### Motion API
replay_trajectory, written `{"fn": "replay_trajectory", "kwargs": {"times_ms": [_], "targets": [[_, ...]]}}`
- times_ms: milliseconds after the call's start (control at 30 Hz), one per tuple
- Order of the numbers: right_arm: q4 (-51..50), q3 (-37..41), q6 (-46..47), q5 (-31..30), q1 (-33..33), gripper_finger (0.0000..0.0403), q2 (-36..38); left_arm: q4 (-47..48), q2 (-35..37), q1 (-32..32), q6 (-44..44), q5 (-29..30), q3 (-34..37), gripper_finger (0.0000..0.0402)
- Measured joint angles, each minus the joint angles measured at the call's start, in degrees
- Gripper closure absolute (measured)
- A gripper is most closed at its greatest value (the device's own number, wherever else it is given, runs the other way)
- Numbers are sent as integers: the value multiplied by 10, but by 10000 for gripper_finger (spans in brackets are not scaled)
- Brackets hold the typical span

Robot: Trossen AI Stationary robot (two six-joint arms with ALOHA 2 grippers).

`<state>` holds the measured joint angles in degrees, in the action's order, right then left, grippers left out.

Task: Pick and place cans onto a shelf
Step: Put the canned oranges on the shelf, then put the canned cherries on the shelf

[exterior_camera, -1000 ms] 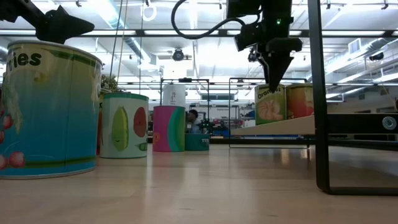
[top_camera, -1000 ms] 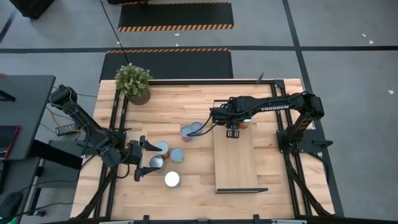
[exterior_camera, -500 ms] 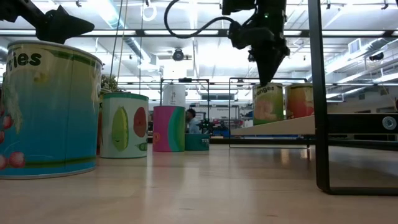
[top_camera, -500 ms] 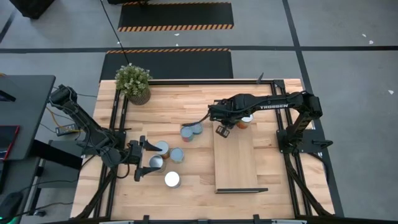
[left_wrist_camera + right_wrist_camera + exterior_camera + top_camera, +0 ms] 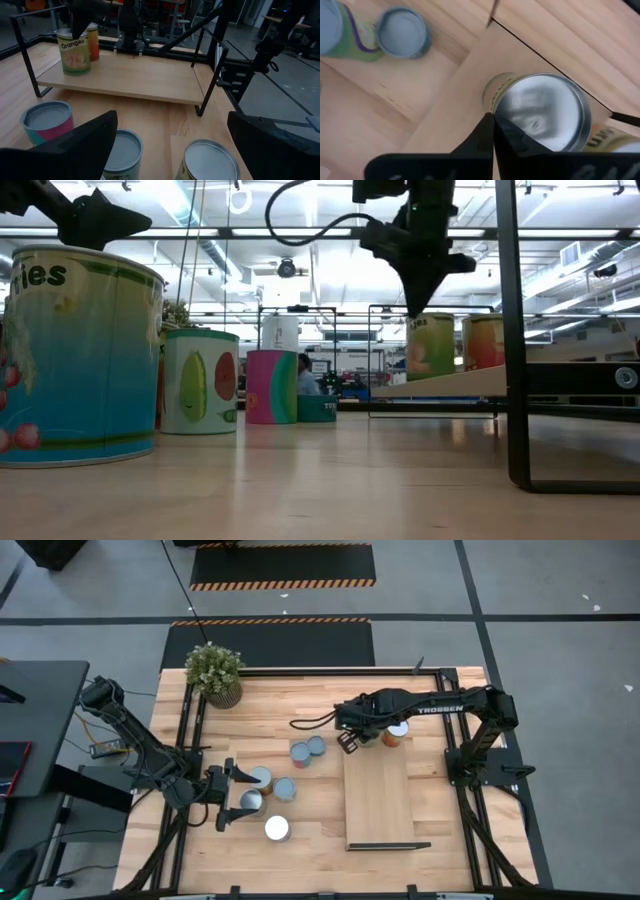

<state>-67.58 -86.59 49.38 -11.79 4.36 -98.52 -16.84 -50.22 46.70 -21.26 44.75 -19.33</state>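
Over on the left, the left end effector (image 5: 232,796) hangs wide open around the cluster of cans near the front-left of the table (image 5: 300,810), gripping nothing. Its fingers straddle one can (image 5: 252,802), with another can (image 5: 261,778) just beside and a third (image 5: 284,789) a bit further in, plus a white-topped can (image 5: 277,829) nearer the front edge. They're packed tight, so if that arm closes or swings it could easily knock a neighbour over or shove one along.

In the middle there's a pair of cans (image 5: 307,751) touching each other, just off the shelf's (image 5: 378,802) left edge. The potted plant (image 5: 214,673) sits at the back-left corner, well out of the way.

The right end effector (image 5: 350,740) is up above the shelf's back-left corner, fingers pinched together and empty. Right next to it on the shelf stand two cans, the Oranges can (image 5: 73,51) and an orange one (image 5: 92,41) just beside it, with a small gap between them. That's the sketchy bit: the closed tips are close over the Oranges can's lid (image 5: 540,112), so a low sweep could clip it and tip it off the edge. The black frame post (image 5: 512,330) is also something to snag on when heading back towards the middle pair.
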Motion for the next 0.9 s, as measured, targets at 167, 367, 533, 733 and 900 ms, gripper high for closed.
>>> {"fn": "replay_trajectory", "kwargs": {"times_ms": [167,367,533,733,900], "targets": [[8,0,-3,-1,7,375,0,0,0,0,0,0,0,17],[20,-1,-4,-5,15,344,1,0,0,0,-2,0,0,17],[25,-8,-39,-3,15,303,1,0,0,0,-1,0,0,17],[25,-68,-218,-2,-7,276,2,1,0,0,-1,0,0,17],[102,-74,-338,0,-69,270,2,1,0,0,16,4,0,17]]}}
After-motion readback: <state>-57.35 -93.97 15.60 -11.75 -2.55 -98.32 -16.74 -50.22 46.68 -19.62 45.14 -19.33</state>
